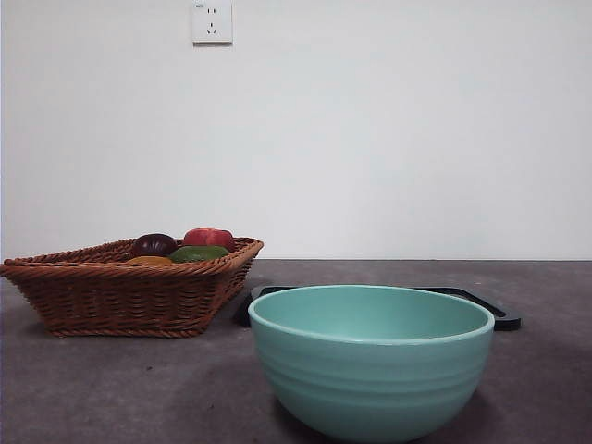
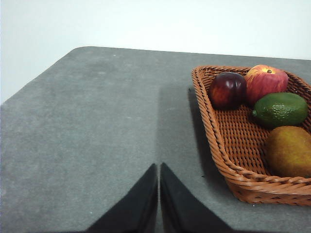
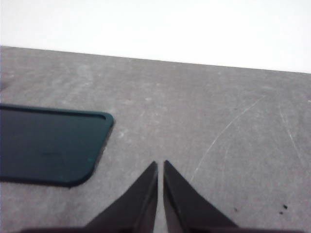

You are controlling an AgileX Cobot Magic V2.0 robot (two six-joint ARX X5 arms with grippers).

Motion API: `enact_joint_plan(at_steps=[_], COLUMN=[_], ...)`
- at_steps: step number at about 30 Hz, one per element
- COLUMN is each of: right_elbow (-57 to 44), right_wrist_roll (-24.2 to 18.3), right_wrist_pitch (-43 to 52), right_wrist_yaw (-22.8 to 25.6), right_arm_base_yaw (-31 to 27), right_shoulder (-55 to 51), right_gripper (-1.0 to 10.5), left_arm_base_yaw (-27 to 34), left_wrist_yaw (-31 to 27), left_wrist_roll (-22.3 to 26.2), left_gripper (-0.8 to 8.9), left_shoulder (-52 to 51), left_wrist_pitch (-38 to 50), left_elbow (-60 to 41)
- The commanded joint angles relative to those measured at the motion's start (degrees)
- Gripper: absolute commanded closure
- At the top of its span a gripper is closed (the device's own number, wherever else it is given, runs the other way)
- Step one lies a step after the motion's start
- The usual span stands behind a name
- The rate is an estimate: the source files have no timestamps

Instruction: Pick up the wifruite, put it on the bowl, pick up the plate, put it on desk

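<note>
Both arms idle above the counter point(image 1: 111, 388). Left gripper point(image 2: 159, 170): fingers clenched together, nothing held, hanging over bare counter just beside the wicker basket point(image 2: 228, 160). Right gripper point(image 3: 160, 167): fingers clenched too, empty, near a corner of the black tray point(image 3: 48, 145). Wifruite point(image 2: 289, 150) lies in the basket by its near rim, next to the green fruit point(image 2: 280, 109), with a red fruit point(image 2: 265, 80) and a dark red one point(image 2: 227, 89) further in (four fruits total). Mint-green bowl point(image 1: 370, 370) stands at the counter's front edge, tray right behind it point(image 1: 504, 319), basket off to one side
</note>
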Motion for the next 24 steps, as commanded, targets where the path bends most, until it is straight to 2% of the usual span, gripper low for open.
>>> enact_joint_plan(at_steps=[1, 4, 6, 8, 13, 17, 24], right_elbow=[-0.09, 0.11, 0.11, 0.11, 0.28, 1.95, 9.20], right_wrist_roll=[1.16, 3.08, 6.16, 11.04, 15.69, 20.57, 24.72], right_wrist_pitch=[1.46, 1.46, 1.29, -0.17, -2.01, -2.12, -2.91], right_wrist_yaw=[0.00, -0.17, -0.61, -1.55, -4.17, -4.61, -4.22], right_arm_base_yaw=[-0.11, -0.11, -0.11, -0.11, -0.04, 0.09, 1.79], right_shoulder=[-0.13, -0.13, -0.13, -0.13, -0.13, -0.07, 3.30], right_gripper=[9.3, 9.3, 9.3, 9.3, 9.4, 9.4, 9.4], left_arm_base_yaw=[0.11, 0.11, 0.11, 0.11, 0.07, -0.24, -2.75], left_wrist_yaw=[-0.07, -0.07, -0.09, -0.09, 0.09, 0.09, 0.00], left_wrist_roll=[-3.61, -4.15, -4.15, -4.17, -4.72, -7.52, -12.17], left_gripper=[8.07, 8.07, 8.07, 8.07, 8.07, 8.06, 8.04], left_shoulder=[-0.07, -0.07, -0.07, -0.07, -0.07, -0.04, 0.09], left_wrist_pitch=[1.18, 1.14, 1.20, 1.29, 1.27, 0.87, 0.42], left_elbow=[-1.16, -1.16, -1.16, -1.16, -0.11, 1.79, 7.56])
